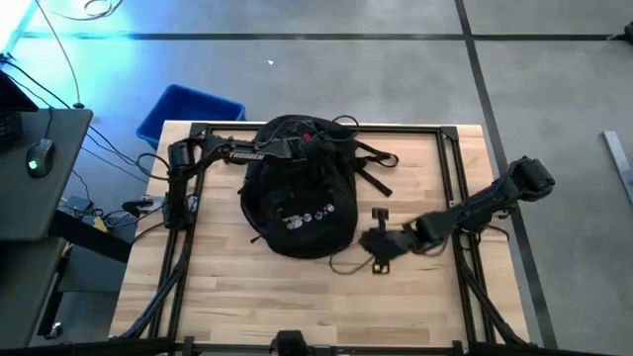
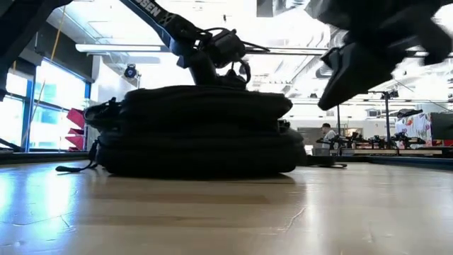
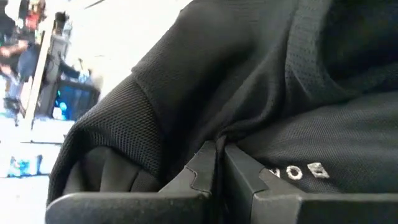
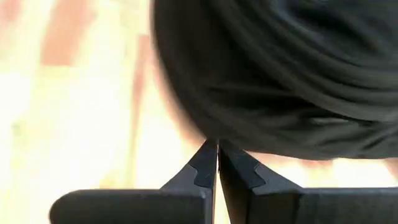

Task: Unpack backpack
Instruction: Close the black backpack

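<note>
Left arm [image 1: 213, 155]: reaches from the table's left rail across to the far end of the backpack [image 1: 300, 198]; its gripper [image 3: 216, 163] sits at the pack's top, fingers pressed together with a fold of black fabric pinched at the tips. In the low view the same gripper [image 2: 225, 60] rests on top of the pack. Backpack: black, lying flat near the middle of the table [image 1: 247, 297], toward the far edge; a row of small pins [image 1: 308, 217] shows on its upper face, straps [image 1: 371, 166] trail off its right side, and white lettering [image 3: 298, 172] sits on the fabric beside the left gripper. Right arm [image 1: 490, 203]: comes in from the right rail, stretched low toward the pack's right side; its gripper [image 1: 374, 243] is just beside the pack's near right edge, over bare wood. In its wrist view the fingers [image 4: 205, 167] are closed tip to tip, holding nothing, with the pack's rounded edge just ahead. Surface: pale wooden tabletop inside a black frame. Room, relative to the pack: a blue bin [image 1: 188, 111] on the grey floor beyond its far left; a desk with a mouse [image 1: 39, 155] well to its left; windows, ceiling lights and a distant person [image 2: 327, 132] behind it in the low view.
</note>
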`<state>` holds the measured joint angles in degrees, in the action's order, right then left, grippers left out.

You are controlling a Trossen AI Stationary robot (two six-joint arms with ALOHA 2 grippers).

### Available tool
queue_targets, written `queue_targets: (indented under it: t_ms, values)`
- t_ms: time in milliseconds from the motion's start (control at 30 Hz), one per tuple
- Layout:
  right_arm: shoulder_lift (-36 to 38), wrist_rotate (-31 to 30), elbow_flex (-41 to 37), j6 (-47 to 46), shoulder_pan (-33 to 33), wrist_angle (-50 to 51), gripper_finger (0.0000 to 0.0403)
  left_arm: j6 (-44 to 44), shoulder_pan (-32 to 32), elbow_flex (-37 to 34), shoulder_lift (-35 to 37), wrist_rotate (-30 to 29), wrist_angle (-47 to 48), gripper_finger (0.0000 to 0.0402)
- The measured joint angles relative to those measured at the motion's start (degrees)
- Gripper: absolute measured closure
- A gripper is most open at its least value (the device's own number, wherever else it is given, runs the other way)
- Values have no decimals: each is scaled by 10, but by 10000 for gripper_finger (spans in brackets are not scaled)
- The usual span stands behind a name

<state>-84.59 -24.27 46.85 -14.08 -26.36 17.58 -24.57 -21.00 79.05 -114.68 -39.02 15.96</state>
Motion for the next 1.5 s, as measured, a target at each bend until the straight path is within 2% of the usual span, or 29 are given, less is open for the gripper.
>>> queue_targets:
  t_ms: [67,133,233,300,400,567,733,900,967,1033,1200,1367,1500]
  values:
    - [-9,-39,0,-14,-22,-15,402,12,-3,0,0,10,-8,401]
    - [-12,-111,0,-42,-35,-2,402,13,4,-1,4,17,-9,401]
    - [-13,-212,0,-81,-41,34,402,-8,30,-2,13,-1,-5,401]
    - [-11,-246,0,-89,-30,58,401,-26,50,-3,22,-11,0,401]
    - [-11,-239,-9,-86,6,61,383,-41,78,-4,36,-26,13,401]
    - [-10,-167,-37,-4,67,-21,318,-41,111,-3,48,-36,29,401]
    - [-11,-158,-50,58,111,-66,256,-39,125,-3,48,-34,38,401]
    - [-16,-115,-50,104,147,-86,237,-35,126,-3,48,-30,41,401]
    - [-24,-92,-50,119,157,-101,244,-28,126,-3,48,-27,41,401]
    - [-33,-77,-50,126,164,-114,268,-20,124,-3,48,-24,41,401]
    - [-45,-69,-50,120,155,-120,384,20,111,-13,48,-18,24,401]
    - [-45,-66,-50,55,106,-103,400,61,82,-49,47,5,-45,401]
    - [-45,-64,-50,-10,48,-102,401,111,51,-88,34,98,-156,401]
